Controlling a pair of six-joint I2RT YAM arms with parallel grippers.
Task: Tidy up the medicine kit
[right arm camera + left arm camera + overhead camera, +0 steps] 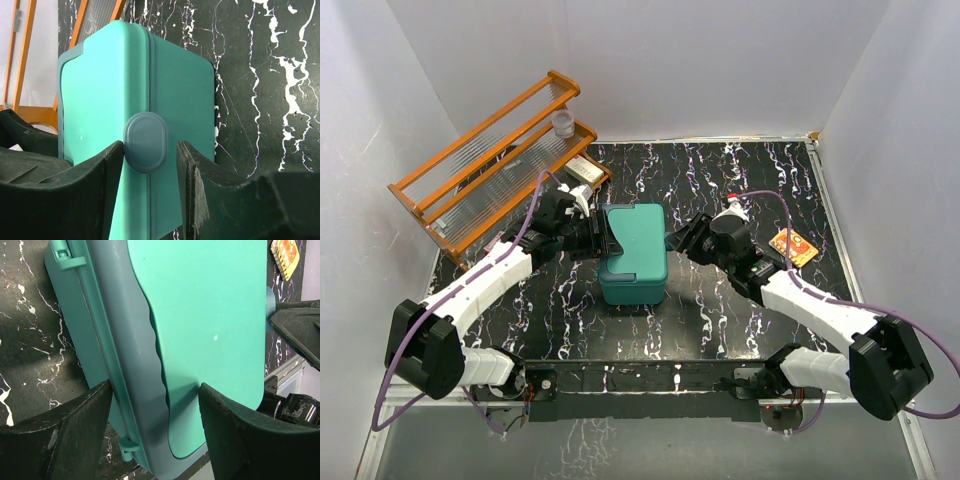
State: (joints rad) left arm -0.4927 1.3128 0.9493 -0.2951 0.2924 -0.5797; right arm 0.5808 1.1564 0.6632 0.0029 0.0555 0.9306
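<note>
Left claw (155,387) gapes wide astride the closed teal medicine kit (200,315), right claw (151,146) narrower, flanking its latch (145,132).

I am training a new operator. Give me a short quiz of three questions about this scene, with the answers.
1. True or false: the lid of the medicine kit is open.
2. What sits between the fingers of the right gripper? A: the kit's latch; B: a spoon; C: a cup.
3. Fill in the gap: the small orange packet lies to the robot's ____ of the kit.
Key: 1 false; 2 A; 3 right.
</note>
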